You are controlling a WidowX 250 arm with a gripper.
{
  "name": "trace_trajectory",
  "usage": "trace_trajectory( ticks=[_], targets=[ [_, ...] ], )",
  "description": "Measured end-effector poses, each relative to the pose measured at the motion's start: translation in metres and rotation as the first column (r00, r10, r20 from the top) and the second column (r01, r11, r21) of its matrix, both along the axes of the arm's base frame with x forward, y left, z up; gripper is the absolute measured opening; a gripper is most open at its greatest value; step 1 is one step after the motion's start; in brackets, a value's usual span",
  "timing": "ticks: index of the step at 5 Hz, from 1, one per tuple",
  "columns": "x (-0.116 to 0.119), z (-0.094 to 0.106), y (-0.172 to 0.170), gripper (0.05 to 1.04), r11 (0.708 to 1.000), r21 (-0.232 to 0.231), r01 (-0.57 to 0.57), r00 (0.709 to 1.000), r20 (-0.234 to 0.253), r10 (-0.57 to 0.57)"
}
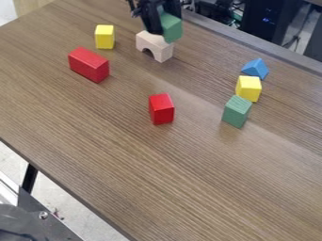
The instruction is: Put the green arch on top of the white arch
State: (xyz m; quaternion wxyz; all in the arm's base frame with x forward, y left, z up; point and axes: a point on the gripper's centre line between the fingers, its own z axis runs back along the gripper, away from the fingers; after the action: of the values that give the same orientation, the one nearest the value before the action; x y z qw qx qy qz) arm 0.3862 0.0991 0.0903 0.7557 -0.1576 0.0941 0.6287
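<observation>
Green arch (172, 29) is up at the far side, squeezed in the gripper (159, 29). It looks clear of the table (125, 155).

From the left, a long red block (89, 65) is nearest that side, with a yellow block (104, 36) just past it on the far side. Both look out of the way. Next is the white arch (155, 46), standing with its hole down. It runs from far left to near right. The green arch is over its right end, so it may need to go a bit left to sit flat. I can't tell how well their long sides line up. If it is let go now, it might tip off.

Nearer is a small red block (162, 109). At the right are a green block (236, 111), a second yellow block (248, 88) and a blue block (255, 68).
</observation>
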Motion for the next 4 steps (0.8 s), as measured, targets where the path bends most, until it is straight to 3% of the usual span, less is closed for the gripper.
trace_trajectory(
  ticks=[4],
  targets=[
    [0.017,-0.009,0.016,0.591,0.998,0.0,-0.07,0.997,-0.02,0.07]
  ],
)
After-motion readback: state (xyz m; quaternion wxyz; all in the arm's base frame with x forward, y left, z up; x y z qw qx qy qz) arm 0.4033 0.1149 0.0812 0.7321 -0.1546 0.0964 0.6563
